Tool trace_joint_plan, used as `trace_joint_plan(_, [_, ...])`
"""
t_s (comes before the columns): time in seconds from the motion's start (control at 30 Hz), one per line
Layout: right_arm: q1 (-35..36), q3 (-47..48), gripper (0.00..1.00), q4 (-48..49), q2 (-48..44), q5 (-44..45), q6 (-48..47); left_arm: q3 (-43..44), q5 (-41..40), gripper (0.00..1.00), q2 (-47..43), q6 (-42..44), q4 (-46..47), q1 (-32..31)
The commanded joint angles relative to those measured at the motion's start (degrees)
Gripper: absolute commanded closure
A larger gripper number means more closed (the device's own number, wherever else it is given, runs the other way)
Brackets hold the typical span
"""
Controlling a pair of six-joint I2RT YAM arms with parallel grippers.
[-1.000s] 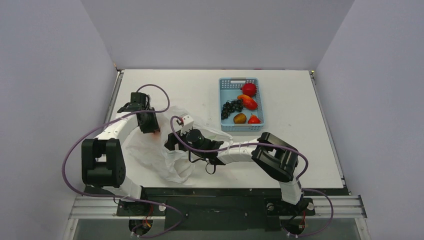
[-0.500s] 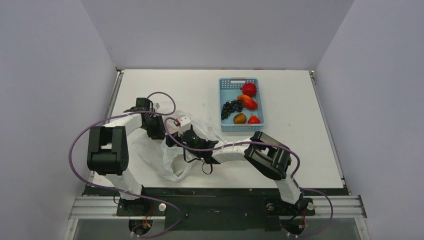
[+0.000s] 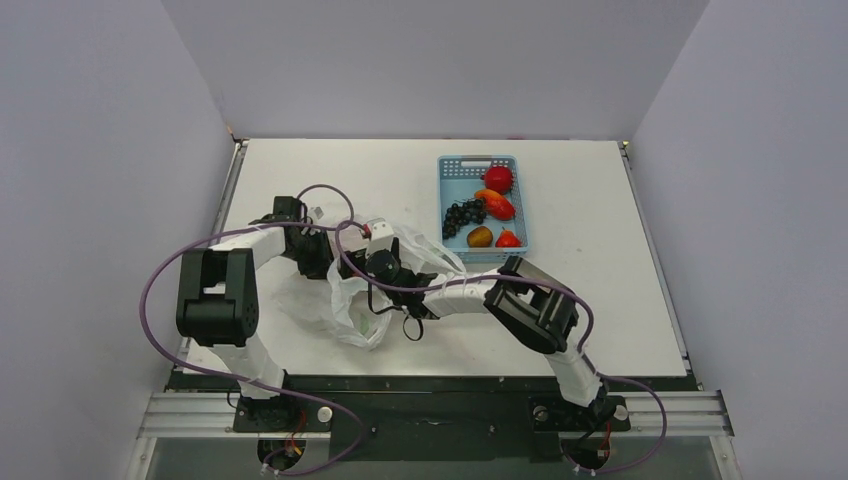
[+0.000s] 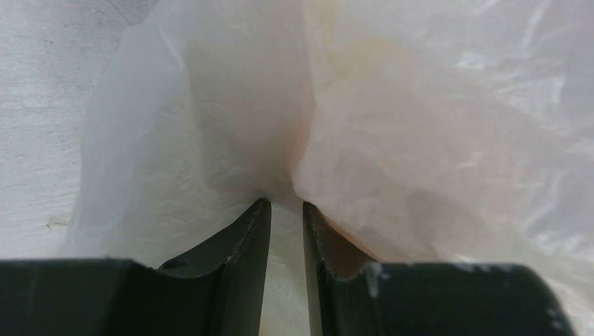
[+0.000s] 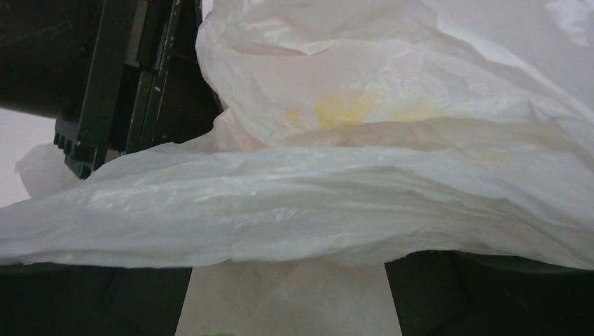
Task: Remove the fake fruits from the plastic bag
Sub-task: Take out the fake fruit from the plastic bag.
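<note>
1. Left wrist view shows the left claw (image 4: 284, 204) nearly closed. Its two fingers stand a narrow slit apart, and a crease of the plastic bag (image 4: 420, 140) runs down into that slit. We judge that it pinches film, not fruit.
2. The right claw (image 5: 287, 294) has its fingers spread wide. A thick fold of bag lies across them and hides the tips, and we see nothing gripped between them.
3. We judge the step to be this: the left claw holds the bag while the right claw reaches in. To do it well, we lift the left pinch up and away from the right claw so the film draws taut and the fold slides off the right fingers. We close the right claw only once a fruit shows between its fingers; otherwise it catches film alone.
4. Of the fake fruits, the grape bunch (image 3: 462, 215), kiwi (image 3: 480, 236) and small red fruit (image 3: 509, 239) lie in the blue basket (image 3: 478, 160), beyond and right of the right claw. We cannot tell whether any fruit is inside the cloudy bag.
5. The claws sit just beside each other, and the purple cable (image 3: 320, 190) loops just beyond them. We pull them apart rather than cross them.
6. The bag's lower lobe lies near the near edge of the table (image 3: 600, 300), behind the claws, and the left edge is near the left claw. Open room lies beyond both claws, short of the basket.
</note>
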Motion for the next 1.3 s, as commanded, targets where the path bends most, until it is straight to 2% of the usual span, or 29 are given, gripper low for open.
trace_joint_plan(0.0, [-0.79,5.98,0.12,2.97,3.29,3.02,0.78,1.09,1.66,0.78,0.83,1.52,1.46,0.08])
trace_joint_plan(0.1, [-0.97,9.71,0.12,0.28,5.68,5.19,0.66,1.33,1.43,0.78,1.08,1.82,1.16,0.0])
trace_joint_plan(0.27, [-1.11,12.63,0.16,2.33,8.73,6.42,-1.69,1.35,1.66,0.78,1.43,1.96,0.94,0.04])
trace_joint_plan(0.37, [-1.38,14.27,0.34,2.94,9.99,5.67,-2.72,0.97,1.24,0.78,0.6,2.01,1.18,0.25])
trace_joint_plan(0.4, [-1.48,14.71,0.42,2.55,10.16,5.53,-3.11,0.86,1.34,0.78,0.51,2.01,1.23,0.26])
trace_joint_plan(0.47, [-1.74,15.28,0.52,1.58,10.42,4.63,-3.67,0.8,1.63,0.78,0.63,2.14,1.17,0.22])
trace_joint_plan(0.57, [-1.82,13.75,0.62,2.5,9.19,3.32,-4.94,0.95,1.53,0.78,0.85,2.18,0.94,0.1])
trace_joint_plan(0.67, [-1.64,12.23,0.78,2.48,6.86,2.33,-5.45,1.08,0.77,0.78,0.91,2.09,0.96,0.17])
trace_joint_plan(0.73, [-1.2,10.68,0.83,0.76,4.14,3.02,-5.98,1.25,-0.43,0.78,1.16,1.87,0.69,0.21])
trace_joint_plan(0.93, [-0.84,5.56,0.92,-7.81,-6.01,0.65,-5.42,1.87,-4.24,0.78,1.93,1.69,-0.53,0.98])
trace_joint_plan(1.0, [-0.88,3.26,0.92,-11.0,-10.46,-1.78,-5.76,2.13,-4.19,0.78,2.43,1.74,-0.76,1.3])
trace_joint_plan(1.27, [-1.93,-2.07,0.92,-21.77,-18.32,-8.65,-5.24,2.65,-4.22,0.78,2.59,2.12,-0.96,1.35])
